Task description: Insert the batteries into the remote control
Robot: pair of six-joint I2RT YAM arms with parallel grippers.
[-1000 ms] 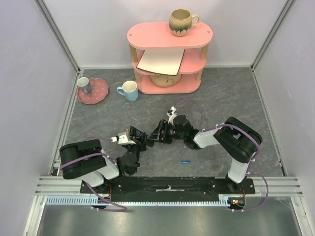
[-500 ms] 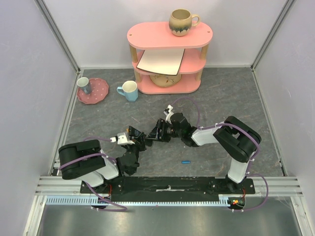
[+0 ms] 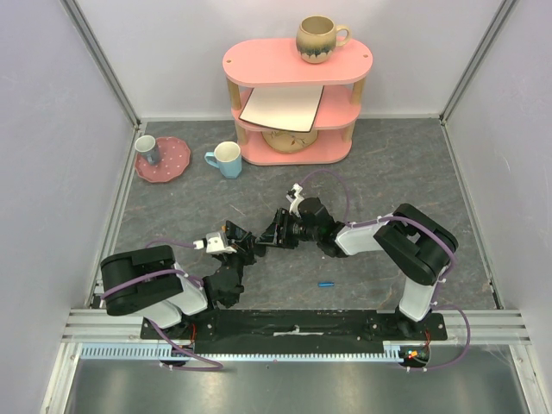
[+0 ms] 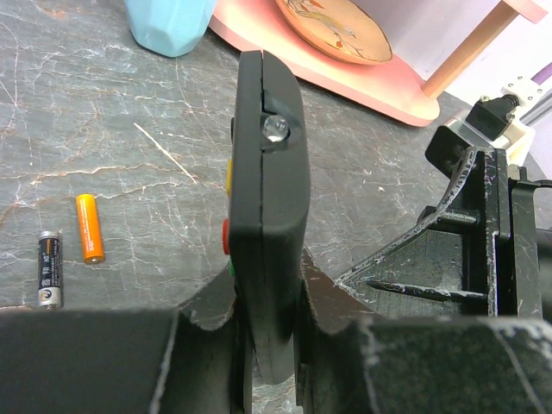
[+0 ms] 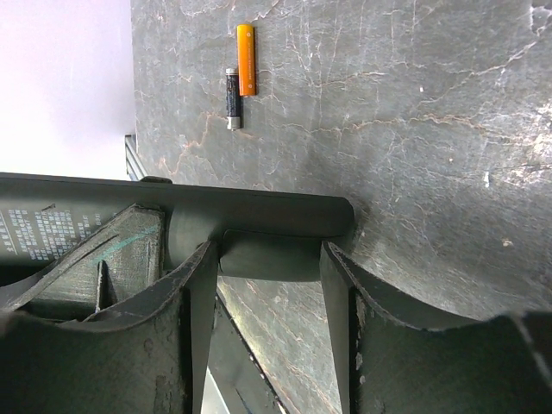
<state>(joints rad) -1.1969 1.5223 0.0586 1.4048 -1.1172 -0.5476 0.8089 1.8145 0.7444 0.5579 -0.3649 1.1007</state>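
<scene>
**A:** Left wrist first. Where is the remote control?

**B:** The remote control (image 4: 267, 198) stands on its long edge, pointing toward 12 o'clock. The left gripper (image 4: 269, 319) pinches its near end, one finger tight against each broad face. Coloured buttons show on the face turned to 9 o'clock.

**A:** And the batteries?

**B:** Two lie on the table (image 4: 129, 164) at the remote's 9 o'clock. One is an orange battery (image 4: 89, 228). A black battery (image 4: 49, 269) is just beside it, toward 8 o'clock. A pale blue mug (image 4: 168, 17) sits at 11 o'clock and the pink shelf (image 4: 362, 82) at 1 o'clock.

**A:** Right wrist?

**B:** The remote comes in as a dark bar from 9 o'clock. The right gripper (image 5: 269, 250) has both fingers at the same broad face near its end, jaws partly spread. I cannot tell whether they press on it. The orange and black batteries lie at 12 o'clock.

**A:** Overhead?

**B:** The grippers meet mid-table, the left from 7 o'clock and the right from 3 o'clock. The remote is hard to pick out among the black parts. A blue battery (image 3: 325, 283) lies alone at 5 o'clock, well apart from them.
</scene>
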